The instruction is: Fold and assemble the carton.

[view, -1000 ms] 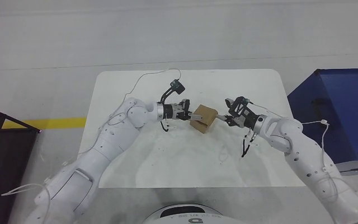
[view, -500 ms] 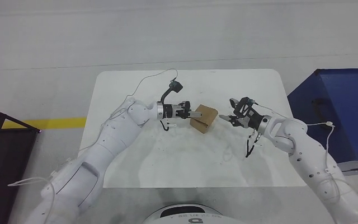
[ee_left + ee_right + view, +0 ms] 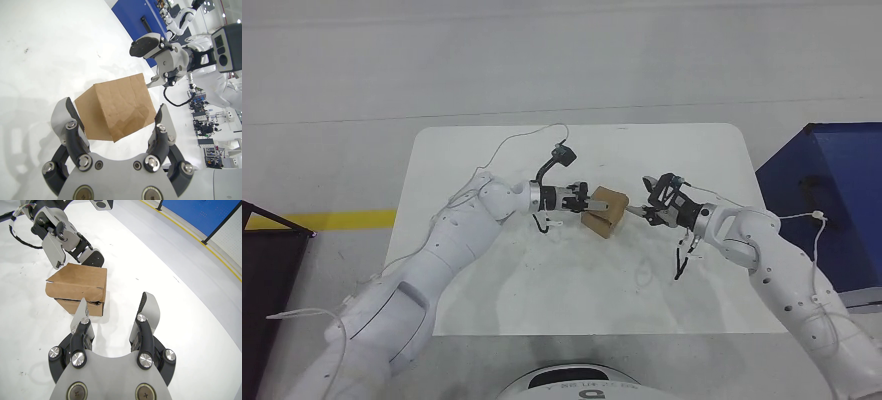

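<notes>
Plain brown cardboard carton on a white table flecked with small dark marks. The left end effector and right end effector are silver-grey with black textured pads. A deep blue bin and a yellow stripe stand out against the pale grey floor.

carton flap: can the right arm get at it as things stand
Probably yes. The flap faces the open right gripper, with one fingertip at its edge. The left gripper sits on the far side of the carton, out of the way.
</notes>
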### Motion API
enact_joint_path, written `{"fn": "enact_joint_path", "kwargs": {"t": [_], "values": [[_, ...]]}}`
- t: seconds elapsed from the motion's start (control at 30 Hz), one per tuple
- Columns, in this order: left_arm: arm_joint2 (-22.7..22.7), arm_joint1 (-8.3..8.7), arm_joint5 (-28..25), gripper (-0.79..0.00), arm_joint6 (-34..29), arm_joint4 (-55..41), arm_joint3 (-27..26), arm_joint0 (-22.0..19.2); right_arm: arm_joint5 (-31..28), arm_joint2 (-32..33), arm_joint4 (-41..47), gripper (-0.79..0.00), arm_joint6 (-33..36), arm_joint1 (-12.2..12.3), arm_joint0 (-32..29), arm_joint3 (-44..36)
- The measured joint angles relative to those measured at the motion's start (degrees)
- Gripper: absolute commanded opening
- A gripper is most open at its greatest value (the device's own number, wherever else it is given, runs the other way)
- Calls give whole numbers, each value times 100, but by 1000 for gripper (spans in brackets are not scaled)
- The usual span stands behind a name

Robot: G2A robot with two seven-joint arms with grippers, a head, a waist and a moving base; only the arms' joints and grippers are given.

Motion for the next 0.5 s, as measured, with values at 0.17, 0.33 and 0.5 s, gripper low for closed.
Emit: {"fn": "enact_joint_path", "kwargs": {"t": [0.17,0.33,0.5], "values": [[58,-59,-46,-74,-7,51,60,-14,-45,-114,6,-243,72,-54,107,95],[89,-104,-43,-68,-25,105,139,-48,-71,-226,0,-246,98,-109,207,182],[104,-137,-64,-46,-42,141,167,-65,-97,-274,-11,-249,97,-147,267,230]]}}
